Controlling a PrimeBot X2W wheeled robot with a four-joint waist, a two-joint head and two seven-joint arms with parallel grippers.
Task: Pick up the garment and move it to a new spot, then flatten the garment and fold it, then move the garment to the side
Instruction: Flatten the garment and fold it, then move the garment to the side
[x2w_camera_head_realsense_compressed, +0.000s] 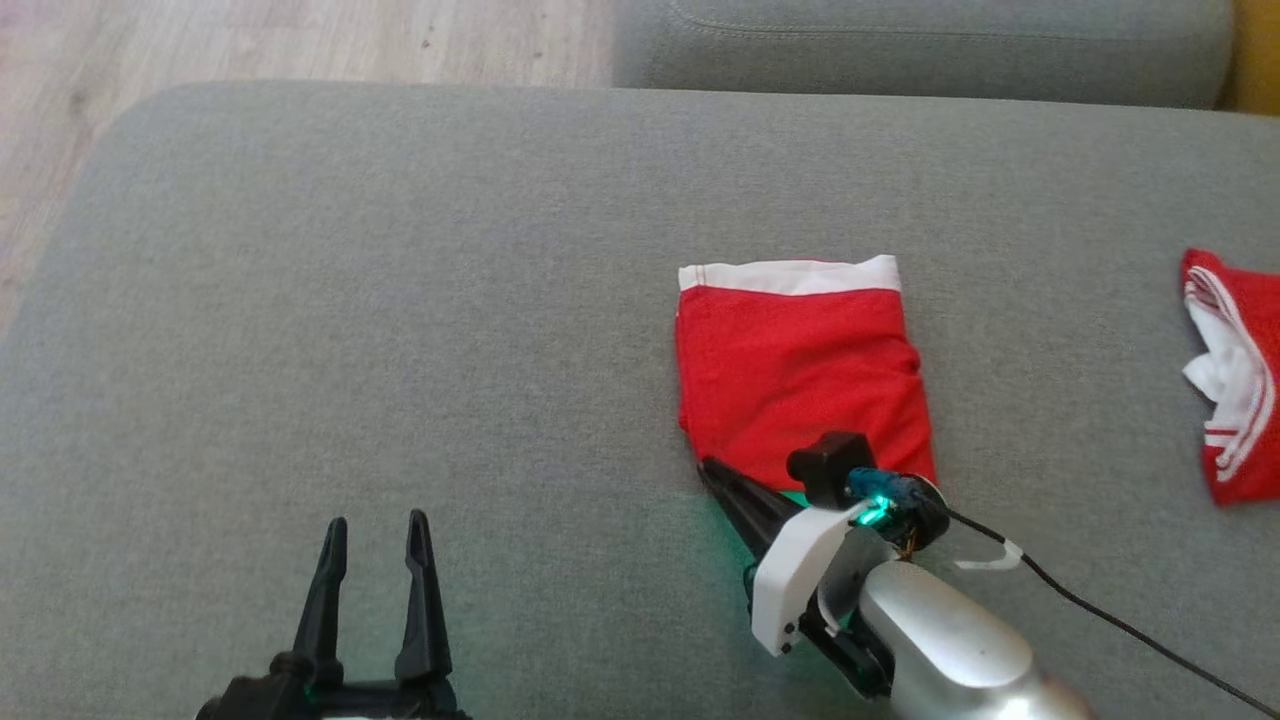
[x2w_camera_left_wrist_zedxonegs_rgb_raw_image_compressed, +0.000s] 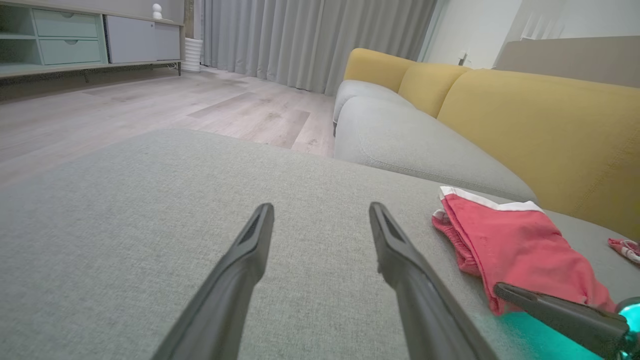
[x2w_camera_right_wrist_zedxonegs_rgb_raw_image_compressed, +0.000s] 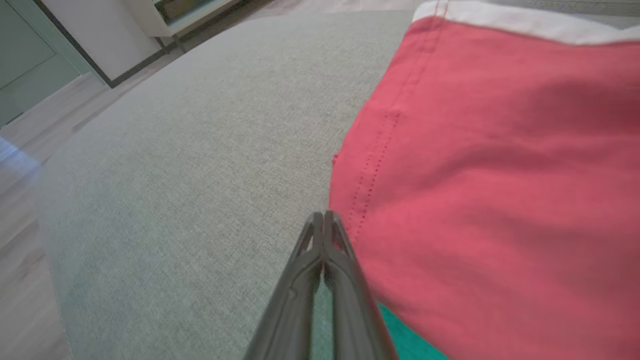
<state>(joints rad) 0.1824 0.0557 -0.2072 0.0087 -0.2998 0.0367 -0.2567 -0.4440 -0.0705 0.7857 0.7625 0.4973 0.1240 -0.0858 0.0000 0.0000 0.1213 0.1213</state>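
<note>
The garment (x2w_camera_head_realsense_compressed: 800, 370) is red with a white band along its far edge and lies folded into a neat rectangle on the grey sofa cushion (x2w_camera_head_realsense_compressed: 400, 300). My right gripper (x2w_camera_head_realsense_compressed: 708, 468) is shut, its tips low at the garment's near left corner. In the right wrist view the closed tips (x2w_camera_right_wrist_zedxonegs_rgb_raw_image_compressed: 324, 216) rest against the garment's (x2w_camera_right_wrist_zedxonegs_rgb_raw_image_compressed: 500, 175) left edge, with no cloth visibly between them. Well to the left, my left gripper (x2w_camera_head_realsense_compressed: 375, 525) hovers open over bare cushion, nothing between its fingers (x2w_camera_left_wrist_zedxonegs_rgb_raw_image_compressed: 260, 235). The left wrist view shows the garment (x2w_camera_left_wrist_zedxonegs_rgb_raw_image_compressed: 510, 245) with the right gripper (x2w_camera_left_wrist_zedxonegs_rgb_raw_image_compressed: 500, 289) at its corner.
A second red and white cloth (x2w_camera_head_realsense_compressed: 1235, 380) lies crumpled at the cushion's right edge. Another grey seat (x2w_camera_head_realsense_compressed: 900, 40) and the yellow backrest (x2w_camera_left_wrist_zedxonegs_rgb_raw_image_compressed: 540, 125) bound the far side. Wood floor (x2w_camera_head_realsense_compressed: 200, 40) lies beyond the left edge. A black cable (x2w_camera_head_realsense_compressed: 1100, 610) trails from my right wrist.
</note>
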